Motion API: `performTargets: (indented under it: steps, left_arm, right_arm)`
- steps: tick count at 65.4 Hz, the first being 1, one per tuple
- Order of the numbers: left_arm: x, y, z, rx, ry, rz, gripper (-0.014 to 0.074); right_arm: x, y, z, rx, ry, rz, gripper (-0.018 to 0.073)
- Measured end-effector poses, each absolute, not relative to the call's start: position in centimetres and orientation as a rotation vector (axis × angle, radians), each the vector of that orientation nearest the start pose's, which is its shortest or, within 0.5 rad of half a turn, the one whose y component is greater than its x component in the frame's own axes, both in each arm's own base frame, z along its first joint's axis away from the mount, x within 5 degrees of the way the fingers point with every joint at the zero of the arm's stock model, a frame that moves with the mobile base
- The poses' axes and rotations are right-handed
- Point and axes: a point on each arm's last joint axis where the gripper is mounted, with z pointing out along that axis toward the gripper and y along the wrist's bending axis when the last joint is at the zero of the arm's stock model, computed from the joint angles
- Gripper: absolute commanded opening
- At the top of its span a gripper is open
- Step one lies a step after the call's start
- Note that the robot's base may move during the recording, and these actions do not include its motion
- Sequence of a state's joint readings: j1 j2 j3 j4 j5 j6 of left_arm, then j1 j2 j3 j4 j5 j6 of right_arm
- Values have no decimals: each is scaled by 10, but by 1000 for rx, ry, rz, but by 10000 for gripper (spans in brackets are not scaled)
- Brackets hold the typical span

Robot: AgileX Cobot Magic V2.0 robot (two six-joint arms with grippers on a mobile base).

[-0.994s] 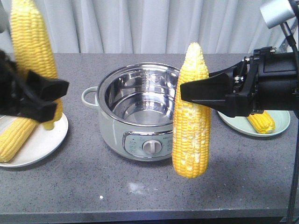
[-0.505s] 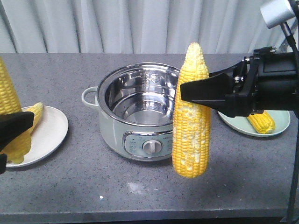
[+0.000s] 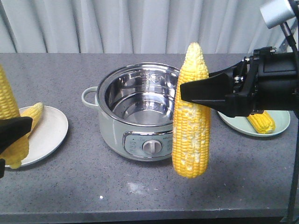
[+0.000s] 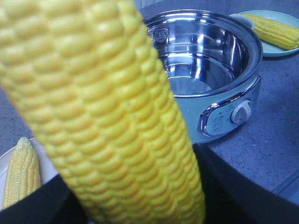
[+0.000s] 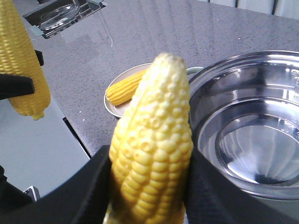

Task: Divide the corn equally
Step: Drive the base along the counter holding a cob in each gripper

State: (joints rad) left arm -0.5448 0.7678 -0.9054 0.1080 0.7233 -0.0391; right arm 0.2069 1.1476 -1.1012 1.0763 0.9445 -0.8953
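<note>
Holding a pale-patched cob (image 3: pixel 190 126) upright, point uppermost, the right gripper (image 3: pixel 187 95) is clamped on the cob's upper middle. The blunt end hangs below the gripper, clear of the bench (image 3: pixel 140 186) and beside the pot (image 3: pixel 135 107). Partly hidden behind this gripper's body, a second cob (image 3: pixel 261 122) lies on the green plate (image 3: pixel 280 129). The left gripper (image 3: pixel 10 133) is closed round a third cob (image 3: pixel 8 107), also upright. Just beside it, a fourth cob (image 3: pixel 33 113) rests on the white plate (image 3: pixel 49 135).
</note>
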Motion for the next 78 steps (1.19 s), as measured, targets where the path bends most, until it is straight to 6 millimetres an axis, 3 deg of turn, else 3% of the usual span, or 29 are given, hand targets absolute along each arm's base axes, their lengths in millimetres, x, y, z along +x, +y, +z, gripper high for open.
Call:
performTargets:
  steps: [78]
  left_arm:
    - [126, -69, 381, 557, 1997, -236, 304]
  right_arm:
    - [205, 109, 396, -746, 1917, 915, 212]
